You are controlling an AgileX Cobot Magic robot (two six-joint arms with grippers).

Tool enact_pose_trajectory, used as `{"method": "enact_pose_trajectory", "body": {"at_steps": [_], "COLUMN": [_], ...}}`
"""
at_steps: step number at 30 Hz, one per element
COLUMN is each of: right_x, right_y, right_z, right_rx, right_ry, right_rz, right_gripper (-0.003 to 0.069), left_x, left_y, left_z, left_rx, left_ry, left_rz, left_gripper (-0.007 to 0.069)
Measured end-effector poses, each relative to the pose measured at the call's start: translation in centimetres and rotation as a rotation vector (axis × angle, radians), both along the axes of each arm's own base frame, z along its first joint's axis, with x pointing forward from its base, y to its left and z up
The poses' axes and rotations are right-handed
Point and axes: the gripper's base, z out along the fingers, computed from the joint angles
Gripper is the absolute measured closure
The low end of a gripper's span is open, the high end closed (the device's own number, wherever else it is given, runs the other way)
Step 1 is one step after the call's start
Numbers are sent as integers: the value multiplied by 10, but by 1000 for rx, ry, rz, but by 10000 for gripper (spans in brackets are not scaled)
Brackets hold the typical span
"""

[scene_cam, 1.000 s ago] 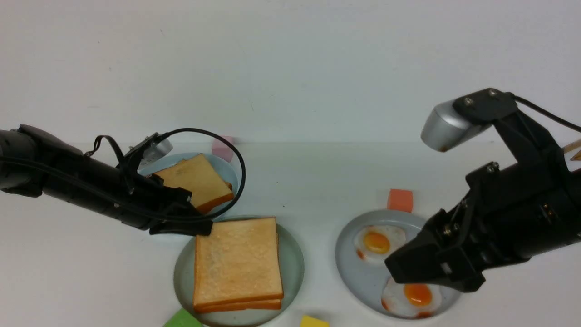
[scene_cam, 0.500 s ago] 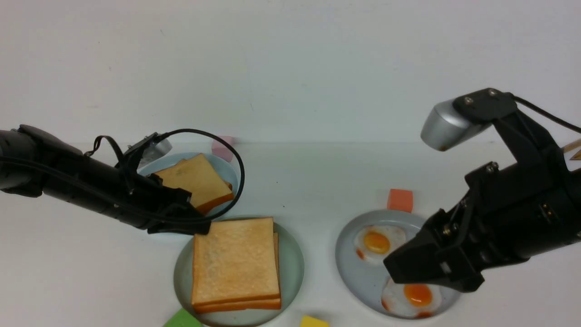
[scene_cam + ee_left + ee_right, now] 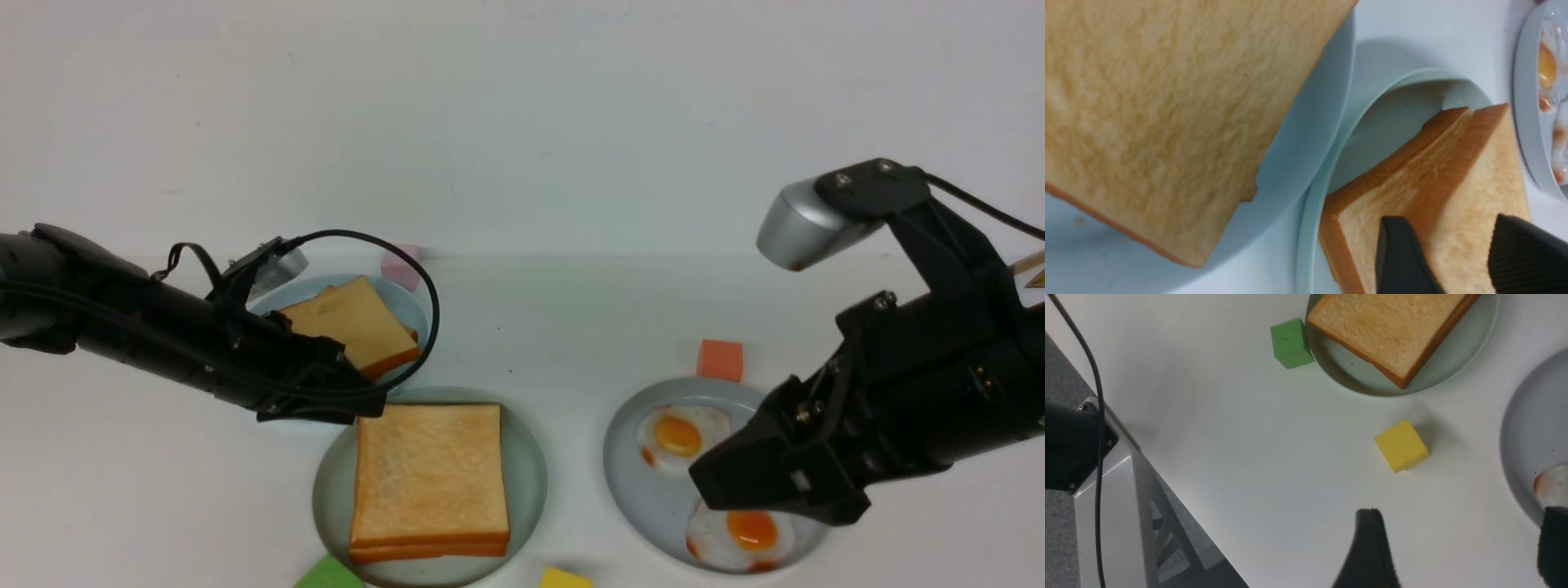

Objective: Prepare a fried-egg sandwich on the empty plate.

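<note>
Two golden toast slices (image 3: 429,474) lie stacked flat on the empty plate (image 3: 326,498), the mint-green one in the front middle. No egg shows between them. My left gripper (image 3: 371,406) is at the stack's far left corner. In the left wrist view its jaws stand open (image 3: 1453,253) over the top slice (image 3: 1486,183), not pinching it. My right gripper (image 3: 704,483) hangs open near the grey-blue plate (image 3: 637,490), which holds two fried eggs (image 3: 682,433) (image 3: 747,531). In the right wrist view its fingers (image 3: 1367,539) are wide apart with bare table between them.
A light-blue plate (image 3: 412,314) with a pile of plain toast (image 3: 351,327) sits behind my left gripper. Small blocks lie about: pink (image 3: 400,265), orange (image 3: 719,360), green (image 3: 326,574) and yellow (image 3: 563,578). A metal frame (image 3: 1126,490) borders the table.
My left jaws have opened and let go of the top slice, which has dropped flat onto the lower one and squared up with it. The right arm has not moved.
</note>
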Motion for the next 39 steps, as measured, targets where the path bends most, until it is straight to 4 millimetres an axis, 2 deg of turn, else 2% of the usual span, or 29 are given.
{"method": "enact_pose_trajectory", "body": {"at_steps": [8,12,16,18,20,22,23,24,26,28,29,31,33,34,37,38,39], "right_x": [0,2,4,7,10,13,15,17,18,14,13,-2,-10,-28,-54,-56,-66], "right_y": [0,-2,-5,-10,-14,-18,-20,-23,-27,-31,-31,-39,-43,-53,-68,-69,-75], "right_z": [0,-1,-3,-5,-6,-7,-7,-7,-8,-11,-11,-12,-16,-18,-28,-31,-36], "right_rx": [3,-29,-70,-114,-141,-168,-175,-191,-202,-194,-192,-132,-103,-50,-1,1,22], "right_ry": [-1,-25,-44,-45,-46,-47,-49,-56,-67,-80,-82,-126,-145,-214,-345,-353,-403], "right_rz": [0,-2,-19,-83,-141,-211,-235,-291,-337,-360,-361,-382,-391,-401,-389,-388,-386], "right_gripper": [130,154,260,417,548,635,653,668,669,669,669,669,669,669,669,669,669], "left_x": [4,2,-9,-24,-35,-53,-56,-73,-93,-112,-112,-136,-148,-164,-196,-201,-210], "left_y": [4,12,17,16,9,-7,-11,-28,-48,-62,-62,-70,-70,-65,-50,-48,-43], "left_z": [8,35,67,102,123,148,152,169,182,187,186,190,192,194,201,201,200], "left_rx": [31,99,148,150,129,100,94,70,49,55,59,101,125,150,151,145,146], "left_ry": [2,-45,-83,-135,-171,-227,-239,-283,-320,-332,-328,-321,-324,-317,-342,-342,-345], "left_rz": [65,155,227,260,258,222,211,156,81,14,14,-32,-35,-3,73,92,113], "left_gripper": [273,273,286,338,384,454,468,528,600,638,638,638,638,638,638,638,638]}}
